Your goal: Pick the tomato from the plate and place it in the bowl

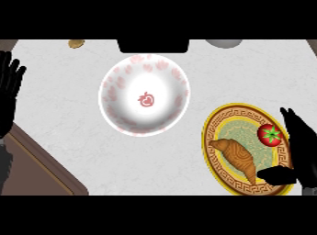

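Observation:
A red tomato [270, 134] with a green stem lies on the right side of a yellow-rimmed patterned plate [218, 124] at the lower right. A brown croissant [237, 154] lies on the same plate, left of and below the tomato. A white bowl [144, 94] with pink markings stands in the middle of the counter, left of and above the plate. My right hand [304, 147] is open just right of the tomato, fingers straight and pointing up, thumb over the plate's lower rim. My left hand [1, 96] rests open at the left edge, fingers up.
A dark block [153, 45] sits at the counter's far edge above the bowl. A small brown object [76, 43] lies at the far left and a grey rounded object [223, 42] at the far right. The edge of a flat brown object [49, 165] runs diagonally at the lower left.

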